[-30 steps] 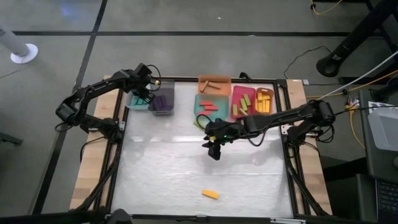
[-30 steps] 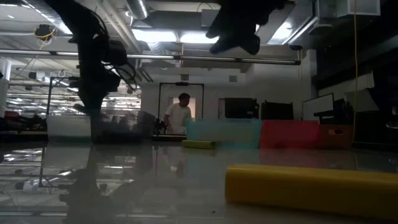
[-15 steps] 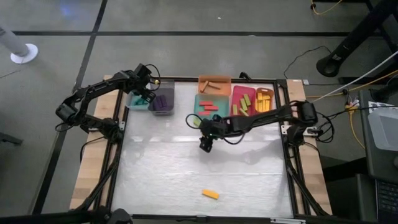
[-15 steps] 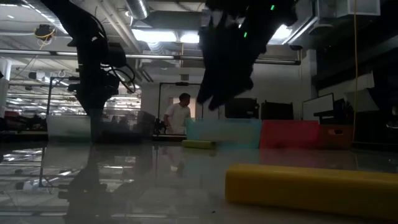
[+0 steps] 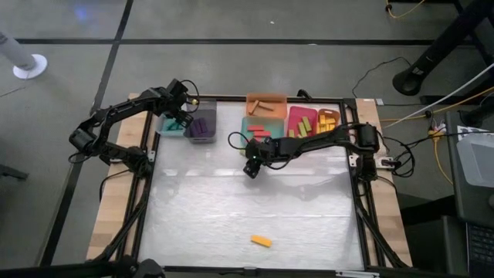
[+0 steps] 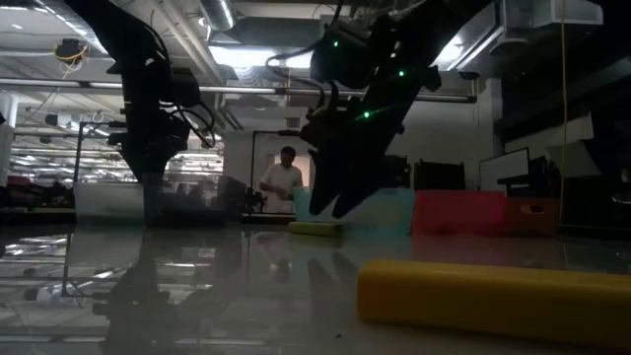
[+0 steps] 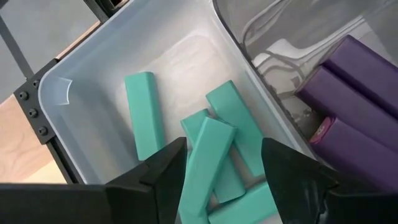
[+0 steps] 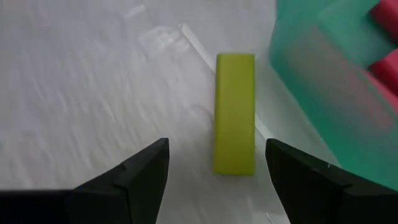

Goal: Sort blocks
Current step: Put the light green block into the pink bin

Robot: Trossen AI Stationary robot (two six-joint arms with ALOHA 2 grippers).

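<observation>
In the left wrist view my left gripper (image 7: 224,149) hangs open over the pale bin (image 7: 74,93) at the table's far left (image 5: 171,123). Several teal blocks (image 7: 214,143) lie piled inside it. My right gripper (image 5: 249,168) is also open. It stands low over an olive green block (image 8: 235,112), which lies flat on the table beside the green bin (image 5: 258,130). Its fingers stand either side of the block's near end without touching it (image 6: 330,209). A yellow block (image 5: 261,241) lies flat near the table's front edge (image 6: 493,291).
Purple blocks fill the grey bin (image 5: 202,126) next to the teal one. Along the far edge stand a brown bin (image 5: 266,102), the green bin holding red blocks, a pink bin (image 5: 302,123) with green blocks and an orange bin (image 5: 329,123) with yellow ones. A person (image 6: 283,182) stands in the room beyond.
My right gripper has travelled toward the table's left and far side and has come down. It now stands over the olive green block beside the green bin.
</observation>
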